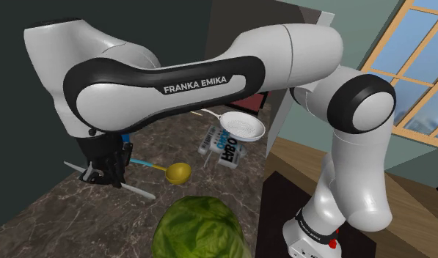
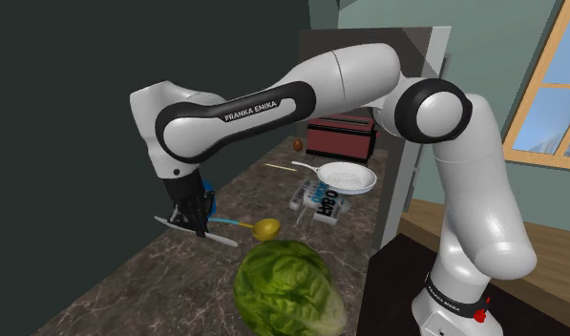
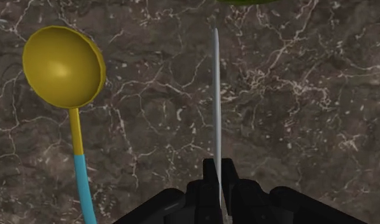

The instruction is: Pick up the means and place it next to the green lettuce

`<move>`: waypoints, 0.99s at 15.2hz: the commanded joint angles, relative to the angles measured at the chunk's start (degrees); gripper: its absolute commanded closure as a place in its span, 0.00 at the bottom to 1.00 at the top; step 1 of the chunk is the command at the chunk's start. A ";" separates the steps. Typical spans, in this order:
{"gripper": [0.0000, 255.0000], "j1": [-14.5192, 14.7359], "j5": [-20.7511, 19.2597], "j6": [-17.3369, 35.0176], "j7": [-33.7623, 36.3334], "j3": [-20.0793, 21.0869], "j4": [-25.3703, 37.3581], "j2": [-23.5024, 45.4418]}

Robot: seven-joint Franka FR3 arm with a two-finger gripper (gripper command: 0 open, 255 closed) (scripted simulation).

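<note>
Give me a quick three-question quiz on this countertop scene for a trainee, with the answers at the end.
1. True or false: the gripper is shut on the thin grey utensil.
2. Multiple choice: the bowl of the ladle is A) red, B) yellow, C) white.
3. Fill in the blank: the lettuce is ____ in colour.
Key: 1 true; 2 B; 3 green.
</note>
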 commanded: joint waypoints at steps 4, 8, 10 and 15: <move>1.00 -0.18 -0.14 3.60 0.08 -0.11 -3.30 0.30; 1.00 -0.23 -0.36 6.37 0.20 -0.23 -5.46 0.93; 1.00 -0.24 -0.48 7.71 0.27 -0.29 -6.44 1.32; 1.00 -0.22 -0.88 11.09 0.48 -0.50 -8.65 2.54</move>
